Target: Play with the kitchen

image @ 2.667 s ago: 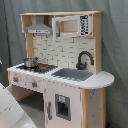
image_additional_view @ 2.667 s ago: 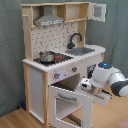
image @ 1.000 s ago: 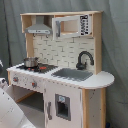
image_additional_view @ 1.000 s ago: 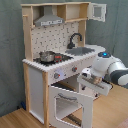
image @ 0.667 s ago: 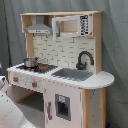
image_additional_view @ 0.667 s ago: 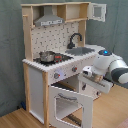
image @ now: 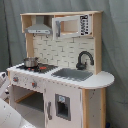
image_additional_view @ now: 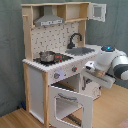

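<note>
Toy kitchen (image_additional_view: 55, 65) upright in both exterior views, white panels with light-wood frame. Oven door (image_additional_view: 72, 106) swung open, hanging out front in the second exterior view. Small pot (image_additional_view: 46, 56) on hob at the second exterior view's left of the worktop (image_additional_view: 75, 59); black faucet (image_additional_view: 74, 39) behind grey sink (image_additional_view: 82, 50). Range hood (image_additional_view: 49, 21) up top, upper cabinet door (image_additional_view: 96, 11) ajar. Two knobs (image_additional_view: 56, 75) on the front panel.

Arm (image_additional_view: 111, 64) in from the second exterior view's right, wrist close to the kitchen's front corner, just under the worktop edge. Jaws hidden behind wrist housing: being spread, but cannot tell whether touching anything. Kitchen sits just left of the jaws' end of the arm in the second exterior view, oven door below it.

First exterior view: only a white arm segment (image: 10, 116) at bottom left; lower cupboard door (image: 61, 106) closed, sink (image: 72, 74) and faucet (image: 83, 59) centre, pot (image: 30, 62) on hob.
</note>
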You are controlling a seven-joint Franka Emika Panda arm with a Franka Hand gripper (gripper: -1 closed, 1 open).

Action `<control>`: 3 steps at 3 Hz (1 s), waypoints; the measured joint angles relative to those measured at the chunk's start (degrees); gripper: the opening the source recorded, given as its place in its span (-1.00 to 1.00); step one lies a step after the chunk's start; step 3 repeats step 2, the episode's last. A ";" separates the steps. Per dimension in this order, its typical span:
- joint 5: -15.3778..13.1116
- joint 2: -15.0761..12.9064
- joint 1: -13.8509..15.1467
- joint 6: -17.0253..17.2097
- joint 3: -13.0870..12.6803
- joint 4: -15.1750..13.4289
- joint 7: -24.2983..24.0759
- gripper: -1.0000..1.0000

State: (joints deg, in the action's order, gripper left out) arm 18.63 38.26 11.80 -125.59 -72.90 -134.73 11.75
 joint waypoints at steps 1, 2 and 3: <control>-1.27 3.46 -1.72 3.25 2.46 0.03 0.40 1.00; -4.46 7.66 -1.60 5.17 0.98 0.03 0.61 1.00; -4.46 7.66 -1.60 5.17 0.98 0.03 0.61 1.00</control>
